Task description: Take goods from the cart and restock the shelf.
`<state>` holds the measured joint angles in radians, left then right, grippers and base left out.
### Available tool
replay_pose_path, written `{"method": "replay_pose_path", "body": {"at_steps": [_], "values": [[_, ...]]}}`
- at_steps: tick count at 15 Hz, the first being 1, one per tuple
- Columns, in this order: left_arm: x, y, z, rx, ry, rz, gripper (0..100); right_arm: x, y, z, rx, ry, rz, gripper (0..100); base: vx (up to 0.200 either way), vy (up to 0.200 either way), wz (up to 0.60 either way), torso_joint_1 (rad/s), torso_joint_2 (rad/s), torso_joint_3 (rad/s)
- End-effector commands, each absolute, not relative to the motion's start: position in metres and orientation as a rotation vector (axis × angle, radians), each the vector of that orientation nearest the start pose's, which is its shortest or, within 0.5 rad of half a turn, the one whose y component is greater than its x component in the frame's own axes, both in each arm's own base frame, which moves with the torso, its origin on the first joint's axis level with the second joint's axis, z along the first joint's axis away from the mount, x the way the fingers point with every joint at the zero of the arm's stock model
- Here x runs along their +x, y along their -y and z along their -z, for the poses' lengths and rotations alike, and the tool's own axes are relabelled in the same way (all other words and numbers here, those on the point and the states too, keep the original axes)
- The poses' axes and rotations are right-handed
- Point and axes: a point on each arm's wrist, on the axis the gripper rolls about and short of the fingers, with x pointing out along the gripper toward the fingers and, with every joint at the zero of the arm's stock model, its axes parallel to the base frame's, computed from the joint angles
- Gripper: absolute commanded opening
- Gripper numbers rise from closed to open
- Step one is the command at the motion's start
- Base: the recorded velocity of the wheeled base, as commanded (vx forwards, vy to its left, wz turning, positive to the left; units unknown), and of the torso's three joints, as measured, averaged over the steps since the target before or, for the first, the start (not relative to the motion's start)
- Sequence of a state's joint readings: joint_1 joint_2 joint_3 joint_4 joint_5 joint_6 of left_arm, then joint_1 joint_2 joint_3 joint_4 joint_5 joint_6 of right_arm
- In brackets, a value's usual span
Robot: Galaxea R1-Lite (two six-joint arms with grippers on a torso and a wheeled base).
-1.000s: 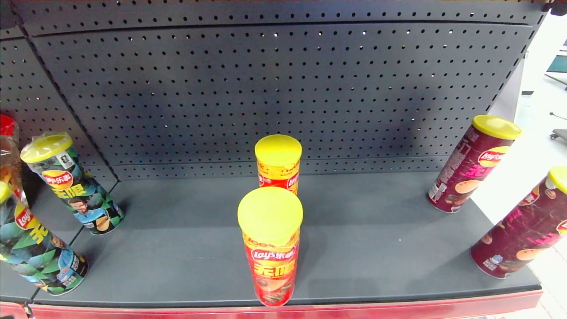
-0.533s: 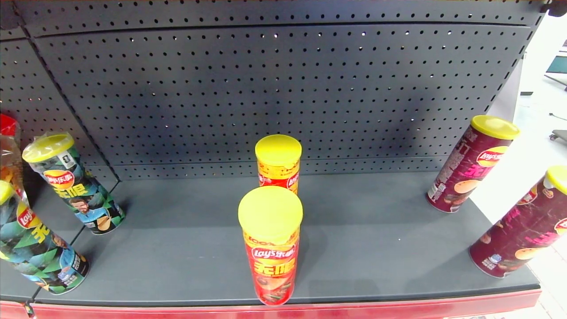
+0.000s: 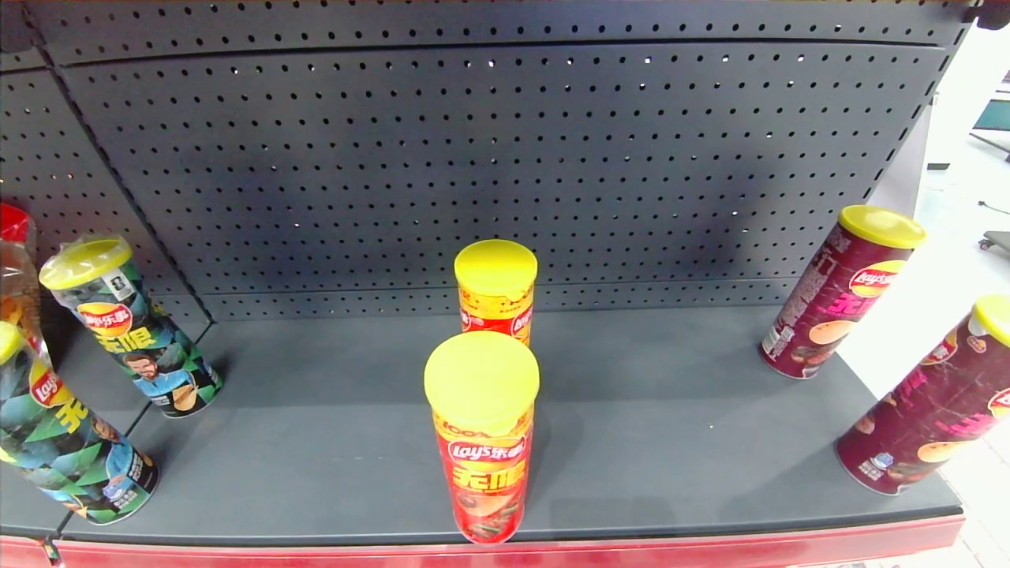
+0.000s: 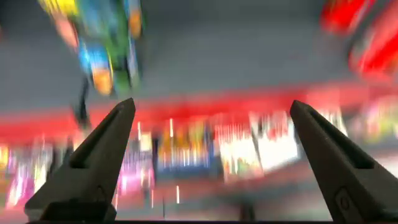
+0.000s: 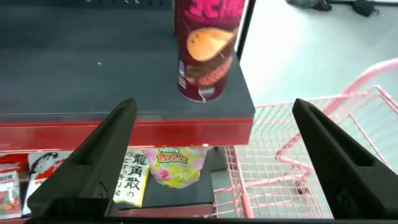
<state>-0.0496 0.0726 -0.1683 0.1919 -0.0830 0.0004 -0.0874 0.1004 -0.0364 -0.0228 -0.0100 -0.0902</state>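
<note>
Print on the front red canister [image 3: 483, 442]: an oval logo badge above large yellow characters. The same badge and characters mark the green canisters [image 3: 130, 327] and the maroon canisters [image 3: 840, 296]. Below the shelf [image 5: 93, 68], a white packet [image 5: 132, 180] bears dark vertical characters. A green packet [image 5: 174, 167] seems to carry a small lettered band.

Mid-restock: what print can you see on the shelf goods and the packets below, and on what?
Front red can: logo badge, large yellow characters, clear; not transcribed.
Rear red can: badge half hidden.
Green cans: badge, yellow characters.
Maroon cans: badge, characters; bottom panel too small.
Packet under the shelf: black characters, clear.
Left wrist view: all blurred.
</note>
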Motion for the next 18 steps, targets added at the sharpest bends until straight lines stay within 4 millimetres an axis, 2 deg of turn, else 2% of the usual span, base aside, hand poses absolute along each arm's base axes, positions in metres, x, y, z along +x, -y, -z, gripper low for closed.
{"method": "replay_pose_path", "body": {"at_steps": [1, 2, 4, 8, 10, 11, 12, 13, 14, 15, 17, 18], "values": [[-0.022, 0.001, -0.087, -0.002, -0.104, 0.133, 100, -0.016, -0.001, -0.085, -0.086, -0.058, 0.108, 100, 0.0, 0.0, 0.0, 0.0, 0.0, 0.0], [-0.022, 0.001, -0.087, -0.002, -0.103, 0.129, 100, -0.016, -0.001, -0.085, -0.075, -0.057, 0.113, 100, 0.0, 0.0, 0.0, 0.0, 0.0, 0.0], [-0.024, 0.001, -0.086, -0.002, -0.081, 0.005, 100, -0.016, -0.001, -0.085, -0.087, -0.052, 0.108, 100, 0.0, 0.0, 0.0, 0.0, 0.0, 0.0], [-0.027, 0.003, -0.083, 0.006, -0.018, 0.138, 100, -0.015, -0.004, -0.078, -0.046, -0.093, -0.015, 100, 0.0, 0.0, 0.0, 0.0, 0.0, 0.0], [-0.025, -0.001, -0.081, -0.014, 0.017, -0.026, 100, -0.015, -0.003, -0.078, 0.03, -0.098, 0.03, 100, 0.0, 0.0, 0.0, 0.0, 0.0, 0.0], [-0.025, -0.003, -0.081, -0.007, 0.019, -0.118, 100, -0.015, -0.002, -0.078, -0.024, -0.096, 0.038, 100, 0.0, 0.0, 0.0, 0.0, 0.0, 0.0], [-0.024, -0.003, -0.08, -0.009, 0.019, -0.138, 100, -0.015, -0.002, -0.078, -0.029, -0.096, 0.034, 100, 0.0, 0.0, 0.0, 0.0, 0.0, 0.0], [-0.024, -0.002, -0.08, -0.006, 0.019, -0.104, 100, -0.015, -0.002, -0.078, -0.006, -0.098, 0.036, 100, 0.0, 0.0, 0.0, 0.0, 0.0, 0.0], [-0.023, 0.0, -0.077, -0.001, 0.006, 0.017, 100, -0.013, -0.002, -0.078, 0.021, -0.124, 0.042, 100, 0.0, 0.0, 0.0, 0.0, 0.0, 0.0], [-0.023, 0.001, -0.076, -0.003, -0.002, 0.044, 100, -0.013, -0.002, -0.078, 0.005, -0.118, 0.035, 100, 0.0, 0.0, 0.0, 0.0, 0.0, 0.0], [-0.023, 0.001, -0.076, 0.0, -0.002, 0.032, 100, -0.019, -0.001, -0.077, -0.007, -0.053, -0.115, 100, 0.0, 0.0, 0.0, 0.0, 0.0, 0.0], [-0.023, 0.001, -0.075, 0.0, -0.003, 0.032, 100, -0.019, -0.001, -0.077, -0.005, -0.055, -0.095, 100, 0.0, 0.0, 0.0, 0.0, 0.0, 0.0]]}}
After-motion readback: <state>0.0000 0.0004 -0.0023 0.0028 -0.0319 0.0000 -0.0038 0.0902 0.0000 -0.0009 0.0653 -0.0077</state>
